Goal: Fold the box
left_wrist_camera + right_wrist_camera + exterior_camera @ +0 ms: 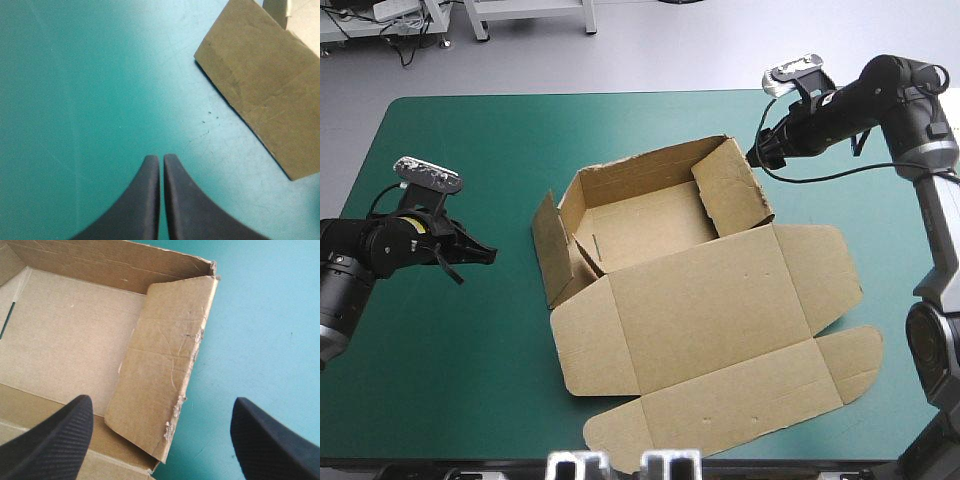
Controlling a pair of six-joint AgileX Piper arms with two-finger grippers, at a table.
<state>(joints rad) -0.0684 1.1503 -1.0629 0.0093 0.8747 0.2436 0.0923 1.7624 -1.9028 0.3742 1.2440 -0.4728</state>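
Note:
The brown box (670, 260) lies mid-table as an open tray with its walls raised and its lid (720, 330) flat toward the near edge. My right gripper (754, 156) hovers open just off the tray's far right corner. In the right wrist view its fingers (55, 440) straddle the right wall flap (160, 375), which leans inward. My left gripper (488, 256) is shut, raised well over the teal-green cover to the left of the box. In the left wrist view, a brown box flap (265, 95) lies ahead of it, off to one side.
Bare teal-green cover (470, 150) surrounds the box on the left and far sides. The lid's tuck flap (720, 410) reaches close to the table's near edge, and a rounded ear (855, 360) sticks out at the near right.

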